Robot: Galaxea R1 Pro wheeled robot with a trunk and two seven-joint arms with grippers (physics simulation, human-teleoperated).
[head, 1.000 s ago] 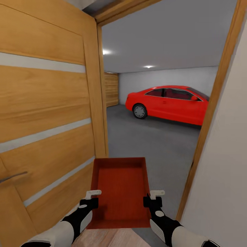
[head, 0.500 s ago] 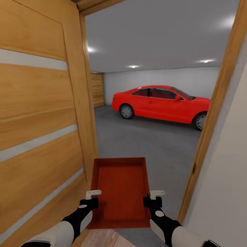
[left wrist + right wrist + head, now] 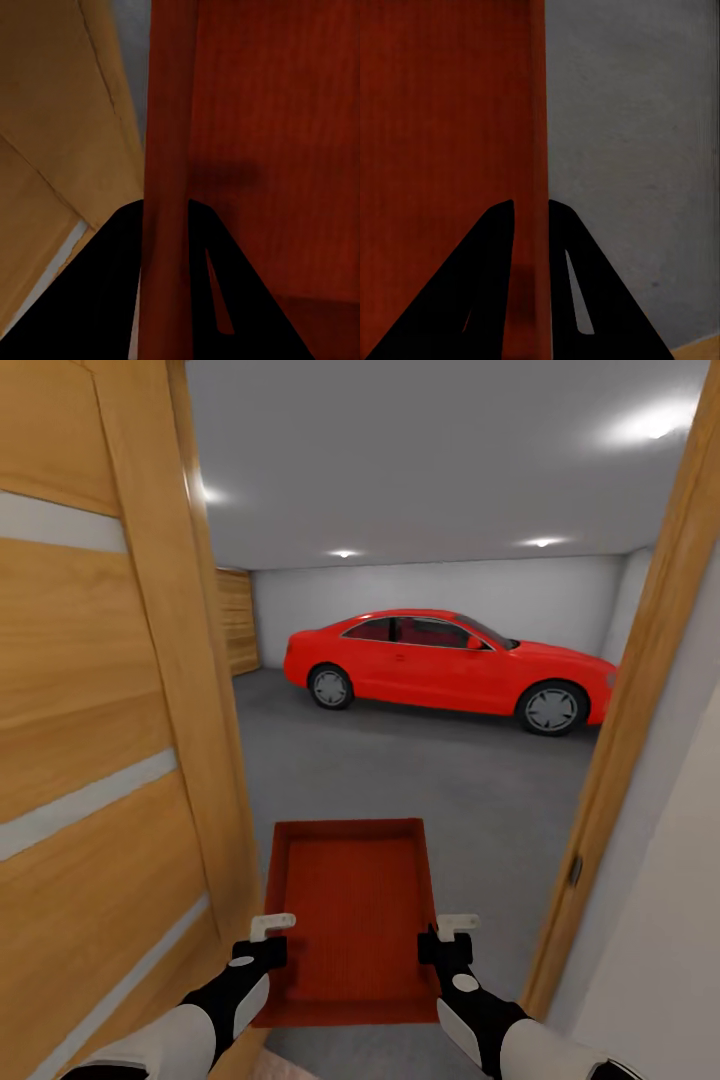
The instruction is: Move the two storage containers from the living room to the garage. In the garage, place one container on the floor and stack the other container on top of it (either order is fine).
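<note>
In the doorway to the garage, just beside the open light-wood door (image 3: 110, 760), the robot carries 1 storage container (image 3: 350, 920) level in front of it, with the container's far end already over the grey concrete floor (image 3: 420, 780). The left gripper (image 3: 265, 940) has its jaws closed on the container's wall on the door side, and the left wrist view shows that wall (image 3: 169, 187) pinched between the dark jaws. The right gripper (image 3: 450, 938) has its jaws closed the same way on the wall farther from the door, seen pinched in the right wrist view (image 3: 536, 150). Well beyond the door, a red car (image 3: 450, 665) stands across the garage. As I judge it, the task is roughly midway at best: this container is not yet set down, and where the 2nd one is cannot be told.
</note>
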